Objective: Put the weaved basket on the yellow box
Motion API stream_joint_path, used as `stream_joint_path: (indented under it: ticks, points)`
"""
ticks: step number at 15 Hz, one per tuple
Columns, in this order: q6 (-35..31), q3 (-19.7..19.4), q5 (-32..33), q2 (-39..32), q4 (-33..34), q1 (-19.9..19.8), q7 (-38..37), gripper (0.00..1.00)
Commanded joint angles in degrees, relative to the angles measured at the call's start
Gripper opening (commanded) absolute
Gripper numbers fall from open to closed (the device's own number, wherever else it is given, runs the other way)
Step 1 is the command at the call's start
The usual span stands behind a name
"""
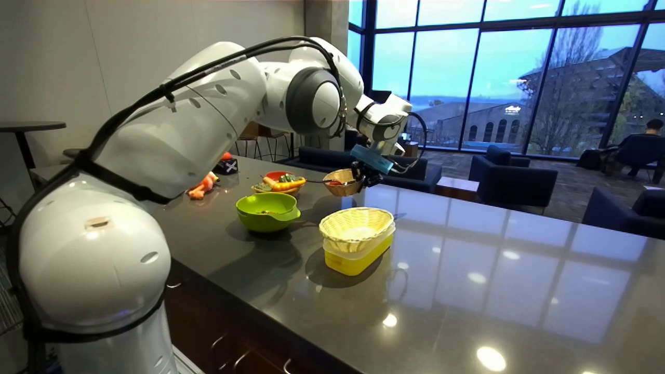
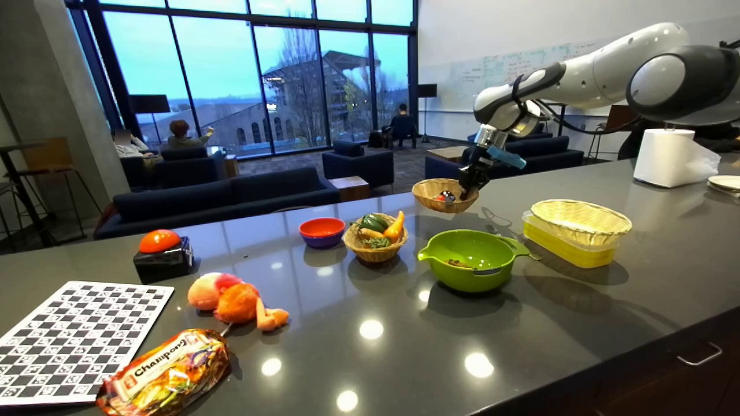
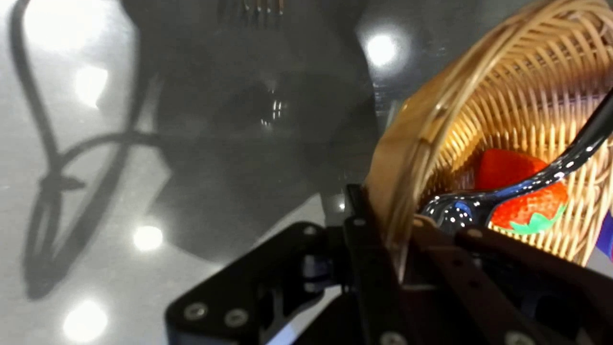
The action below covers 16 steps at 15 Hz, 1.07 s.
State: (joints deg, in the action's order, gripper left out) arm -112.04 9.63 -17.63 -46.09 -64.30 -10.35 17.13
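Note:
The tan-brown weaved basket (image 1: pixel 338 189) is in my gripper (image 1: pixel 359 177) at the counter's far side. In an exterior view the basket (image 2: pixel 430 193) appears raised above the counter, slightly tilted. In the wrist view my gripper (image 3: pixel 389 211) is shut on the rim of the basket (image 3: pixel 507 81), one finger inside and one outside. A red toy strawberry (image 3: pixel 529 208) and a glossy black curved utensil (image 3: pixel 570 163) lie in it. The yellow box (image 1: pixel 358 261) stands on the counter with a pale wicker basket (image 1: pixel 356 232) on top. The box (image 2: pixel 569 248) shows in both exterior views.
A green bowl (image 2: pixel 471 280) stands near the yellow box. A basket of toy vegetables (image 2: pixel 376 253) and a red-and-purple bowl (image 2: pixel 322 236) are beside it. A fork (image 3: pixel 263 5) lies on the counter. A plush toy (image 2: pixel 237 300) and a snack packet (image 2: pixel 167 370) lie farther off.

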Motion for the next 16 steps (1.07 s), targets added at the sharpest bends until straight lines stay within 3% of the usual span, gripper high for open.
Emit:
stream_joint_path:
  ticks: [1, 5, 16]
  points:
    - [1.8, -0.7, -2.5, 4.2, -3.9, -1.4, -1.6, 0.02]
    - [3.9, -1.5, -3.5, 7.9, -7.8, -2.5, -2.1, 0.02]
    - [0.1, -3.8, -9.4, 25.1, -30.7, -2.5, 1.1, 0.02]
